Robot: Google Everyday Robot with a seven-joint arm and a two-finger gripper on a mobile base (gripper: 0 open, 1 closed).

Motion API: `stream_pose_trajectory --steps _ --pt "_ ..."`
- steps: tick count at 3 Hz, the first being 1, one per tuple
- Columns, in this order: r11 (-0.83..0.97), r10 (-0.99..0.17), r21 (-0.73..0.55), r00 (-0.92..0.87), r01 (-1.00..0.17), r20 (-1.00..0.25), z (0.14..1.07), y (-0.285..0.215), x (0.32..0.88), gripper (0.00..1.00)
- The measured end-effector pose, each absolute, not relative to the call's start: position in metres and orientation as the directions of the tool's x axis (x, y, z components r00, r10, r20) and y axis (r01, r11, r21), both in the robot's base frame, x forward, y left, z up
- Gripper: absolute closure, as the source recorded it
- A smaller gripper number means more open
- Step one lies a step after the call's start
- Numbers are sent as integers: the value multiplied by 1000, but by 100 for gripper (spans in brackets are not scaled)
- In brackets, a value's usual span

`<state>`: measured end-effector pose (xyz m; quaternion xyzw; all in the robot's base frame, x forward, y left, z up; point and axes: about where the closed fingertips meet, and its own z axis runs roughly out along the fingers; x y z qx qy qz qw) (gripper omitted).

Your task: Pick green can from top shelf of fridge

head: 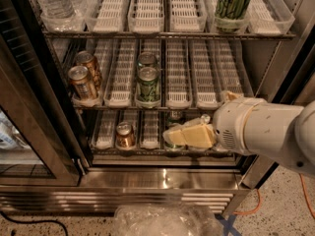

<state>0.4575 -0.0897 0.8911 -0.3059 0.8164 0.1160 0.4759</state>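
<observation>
The green can [234, 1], tall, dark green with pale streaks, stands upright in a translucent lane tray at the right of the top shelf [162, 33] of the open fridge [162, 178]; its lid is cut off by the top edge. My gripper [172, 135], cream-coloured on a white arm that comes in from the right, is in front of the bottom rack. It is far below the green can and to its left, and it holds nothing that I can see.
Water bottles [51, 1] stand at the top shelf's left. The middle rack holds brown cans [81, 80] and short green cans [147, 82]. A brown can [124, 134] stands on the bottom rack. The glass door [29, 132] hangs open at left. A plastic bag [167, 220] lies on the floor.
</observation>
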Motion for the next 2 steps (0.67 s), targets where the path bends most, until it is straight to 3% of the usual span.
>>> stream_pose_trajectory --steps 1,2 --pt "838 -305 -118 -280 -533 -910 903 -87 478 0" --pt "916 -188 -111 -166 -386 -968 948 -122 514 0"
